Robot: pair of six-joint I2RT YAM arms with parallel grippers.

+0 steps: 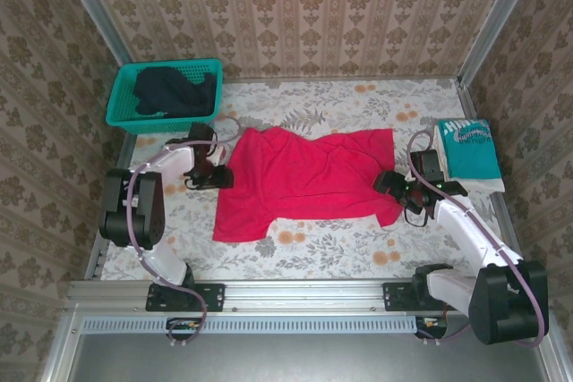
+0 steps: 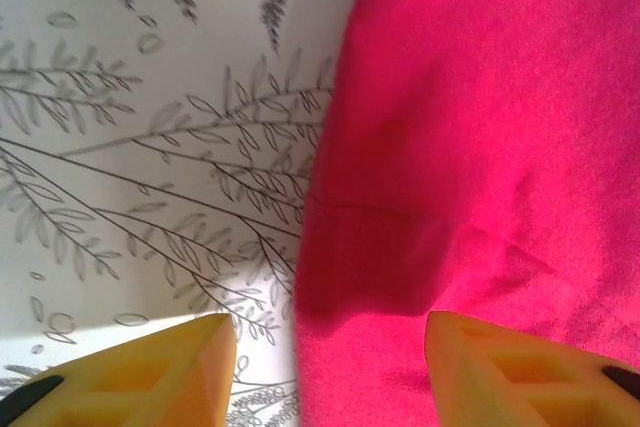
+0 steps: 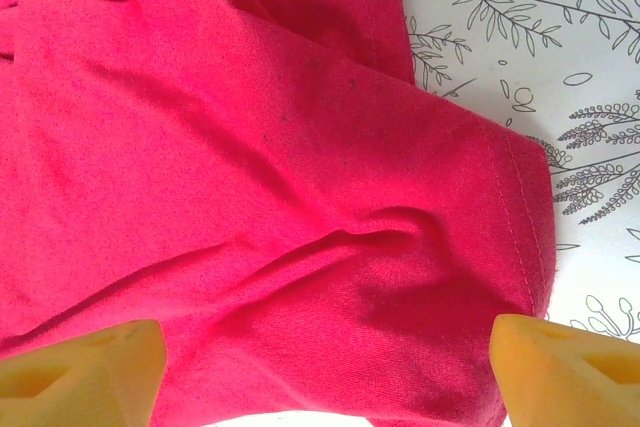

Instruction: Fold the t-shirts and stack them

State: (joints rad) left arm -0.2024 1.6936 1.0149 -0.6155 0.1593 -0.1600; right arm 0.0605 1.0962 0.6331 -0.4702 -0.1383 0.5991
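The red-pink t-shirt [image 1: 304, 181] lies spread nearly flat in the middle of the table [image 1: 340, 252], a few shallow wrinkles across it. It sits there because it is the one in hand for folding. The teal t-shirt [image 1: 470, 149] already rests folded at the right edge, probably as the base of the stack. The dark t-shirt [image 1: 175, 91] sits bundled in the basket [image 1: 121, 118] at the far left.

The left gripper [image 1: 219, 176] is at the shirt's left edge. In its wrist view the left gripper [image 2: 330, 347] stands astride the cloth border with jaws apart, one finger over the bare table and the other over red fabric, nothing pinched yet.

The right gripper [image 1: 394, 187] is low over the opposite edge. Its wrist view shows the right gripper [image 3: 325, 347] spread wide above the hemmed corner, released and holding nothing.

Having one arm on each side suggests a paired grab, so both edges can lift together and the fold stays even.
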